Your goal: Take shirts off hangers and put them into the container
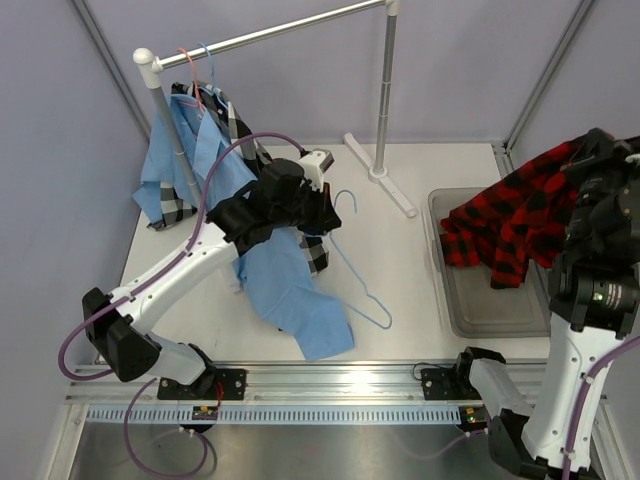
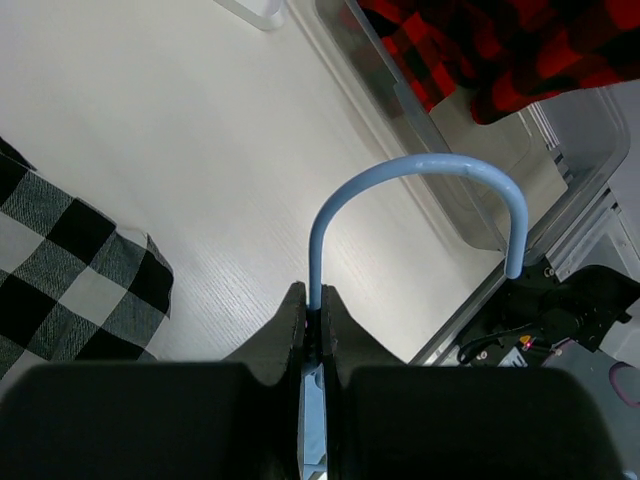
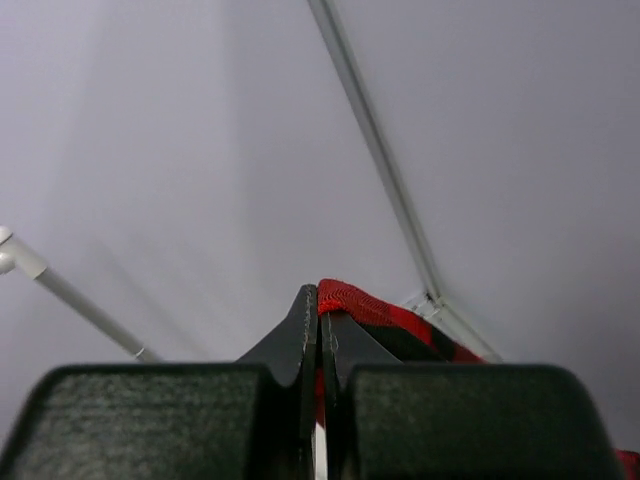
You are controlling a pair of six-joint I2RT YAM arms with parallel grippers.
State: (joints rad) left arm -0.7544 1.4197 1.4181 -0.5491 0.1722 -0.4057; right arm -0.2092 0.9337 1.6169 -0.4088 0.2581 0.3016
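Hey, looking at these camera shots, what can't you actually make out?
- Top view: the left gripper, clamped on the blue hanger, is hidden under its own wrist.
- Top view: the right arm and red plaid shirt cover the container's right side.
- Right wrist view: the body of the right gripper hides all but a sliver of that shirt.
- Top view: bunched shirts hide the rail hangers below their hooks.

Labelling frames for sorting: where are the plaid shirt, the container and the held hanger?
plaid shirt (image 1: 510, 225), top view, middle of the cloth.
container (image 1: 490, 310), top view, bare floor.
held hanger (image 2: 420, 163), left wrist view, hook's arc.
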